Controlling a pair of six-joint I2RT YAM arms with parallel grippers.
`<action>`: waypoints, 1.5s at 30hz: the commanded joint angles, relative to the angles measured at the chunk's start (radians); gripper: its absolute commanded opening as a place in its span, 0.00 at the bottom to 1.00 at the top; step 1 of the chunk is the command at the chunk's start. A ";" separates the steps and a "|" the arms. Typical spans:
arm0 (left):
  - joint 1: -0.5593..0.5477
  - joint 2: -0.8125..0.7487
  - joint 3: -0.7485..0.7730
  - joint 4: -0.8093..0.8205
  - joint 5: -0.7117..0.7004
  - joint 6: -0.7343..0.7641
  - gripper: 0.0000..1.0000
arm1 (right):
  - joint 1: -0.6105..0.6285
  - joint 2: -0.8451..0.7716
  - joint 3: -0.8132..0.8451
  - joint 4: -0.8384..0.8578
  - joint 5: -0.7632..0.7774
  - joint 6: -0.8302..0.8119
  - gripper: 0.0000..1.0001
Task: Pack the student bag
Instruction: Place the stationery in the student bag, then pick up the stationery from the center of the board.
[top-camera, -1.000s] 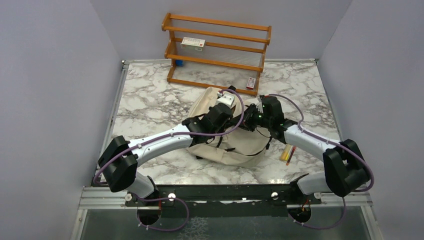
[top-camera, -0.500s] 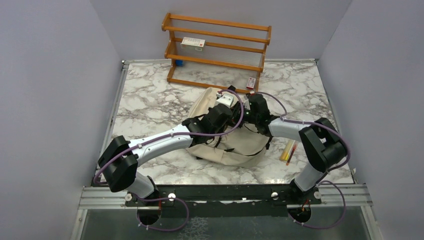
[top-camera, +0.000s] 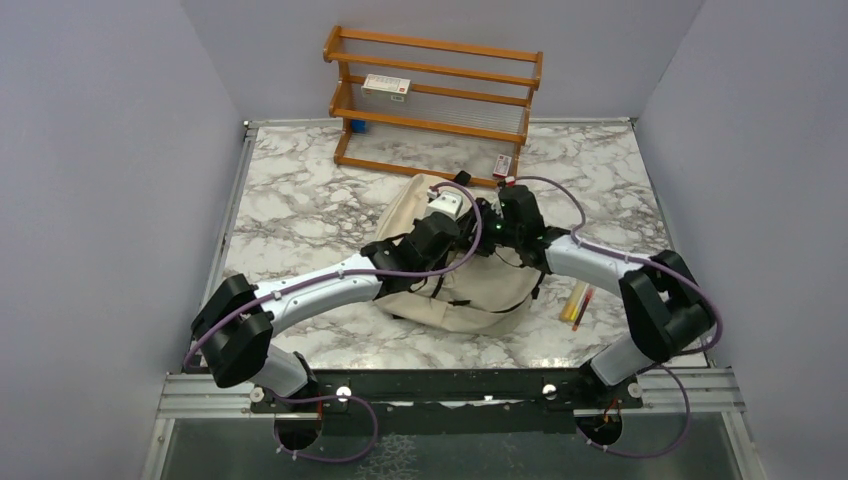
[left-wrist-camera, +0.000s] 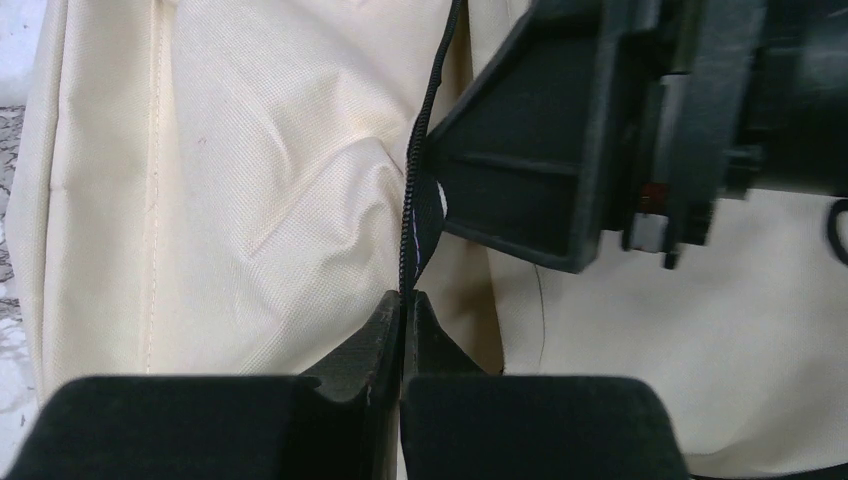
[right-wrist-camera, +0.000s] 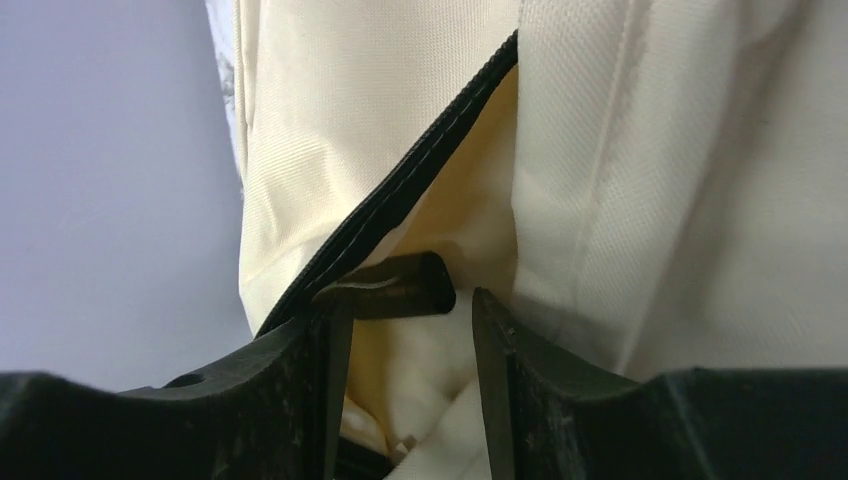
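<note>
The student bag (top-camera: 480, 292), cream fabric with black straps, lies in the middle of the marble table. Both grippers meet over its far end. My left gripper (left-wrist-camera: 405, 302) is shut on the bag's black zipper edge (left-wrist-camera: 418, 215), pinching it between the fingertips; in the top view it is next to the right gripper (top-camera: 452, 207). My right gripper (right-wrist-camera: 408, 330) is open at the zipper opening (right-wrist-camera: 440, 150), with cream fabric between its fingers and a black tab (right-wrist-camera: 395, 287) against its left finger. The right gripper's body (left-wrist-camera: 610, 130) fills the upper right of the left wrist view.
A wooden rack (top-camera: 435, 100) stands at the back with a white box (top-camera: 386, 86) on a shelf, a blue item (top-camera: 357, 126) and a small red item (top-camera: 502, 165) at its base. Yellow and red pens (top-camera: 577, 305) lie right of the bag.
My right gripper has moved a little and opened, still at the bag's far end beside the left gripper. The left gripper stayed in place with the zipper edge.
</note>
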 joint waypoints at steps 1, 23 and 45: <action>-0.010 -0.007 -0.017 0.034 0.006 -0.028 0.00 | 0.006 -0.132 -0.012 -0.161 0.157 -0.110 0.52; -0.010 -0.058 -0.096 0.143 0.077 -0.016 0.56 | -0.012 -0.648 -0.126 -0.836 0.964 -0.059 0.54; -0.008 -0.192 -0.128 0.127 0.125 -0.027 0.70 | -0.448 -0.426 -0.178 -0.646 0.733 -0.314 0.45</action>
